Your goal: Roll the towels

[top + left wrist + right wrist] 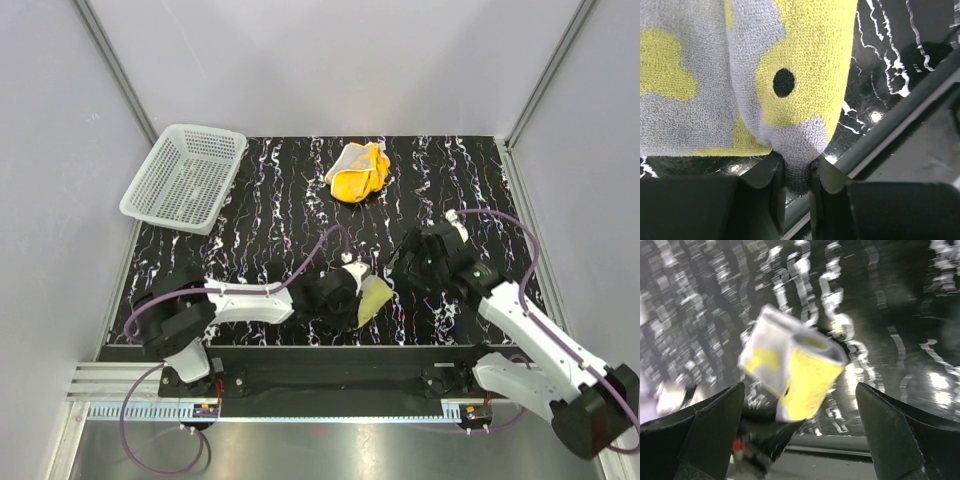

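While I watch the left wrist feed, my left hand (pixel 797 172) is clenched on a grey tip of the yellow towel (pixel 800 75), the cloth pinched between both black fingers. The weave is looped terry, pale yellow and grey in patches, with one black dot. From above, that left hand (pixel 345 290) sits near the front edge of the table (pixel 270 200), and the yellow towel (pixel 374 298) sticks out to its right as a folded wedge. My right hand (pixel 800 385) is released, jaws spread wide. The yellow towel (pixel 795 372) shows blurred beyond them as a folded bundle, touching neither finger. Overhead, the right hand (pixel 420 262) is just beside the bundle.

Farther back, the orange towel (pixel 360 172) lies crumpled in a soft heap, its paler back showing at the edges. A white plastic mesh basket (pixel 150 168) overhangs the table's far-left corner. Both towels are outside it. The table is glossy black with white marbled streaks, closed in by plain pale grey walls (pixel 350 60).
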Controlling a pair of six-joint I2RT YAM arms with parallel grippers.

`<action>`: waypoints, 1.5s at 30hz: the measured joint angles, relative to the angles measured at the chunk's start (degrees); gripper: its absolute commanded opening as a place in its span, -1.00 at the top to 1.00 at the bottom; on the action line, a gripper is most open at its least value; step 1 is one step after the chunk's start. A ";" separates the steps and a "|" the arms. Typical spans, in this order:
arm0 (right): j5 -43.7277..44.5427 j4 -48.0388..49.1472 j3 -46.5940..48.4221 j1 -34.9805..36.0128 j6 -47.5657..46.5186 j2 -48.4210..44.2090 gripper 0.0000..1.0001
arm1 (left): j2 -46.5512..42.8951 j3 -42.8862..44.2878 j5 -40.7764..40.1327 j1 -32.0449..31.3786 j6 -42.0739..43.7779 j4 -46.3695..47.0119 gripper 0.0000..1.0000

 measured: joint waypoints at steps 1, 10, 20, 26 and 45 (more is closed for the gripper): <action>-1.66 1.81 -1.62 0.00 -0.31 -1.81 -0.99 | -0.35 -0.79 1.70 1.01 -0.59 0.98 1.00; -15.30 15.12 -12.09 0.02 -1.18 -5.27 -0.98 | -2.03 -7.76 17.14 11.19 -7.37 11.17 1.00; -20.98 25.35 -18.14 0.02 0.83 -6.08 -0.95 | -0.22 -13.90 30.71 20.00 -16.72 24.09 0.99; -21.84 32.94 -23.54 0.20 3.87 -4.42 -0.93 | 3.21 -14.78 36.33 23.54 -21.40 28.72 0.98; -17.88 50.34 -24.55 3.67 7.13 16.22 -0.61 | 11.72 -18.82 43.78 25.16 -35.80 50.01 0.96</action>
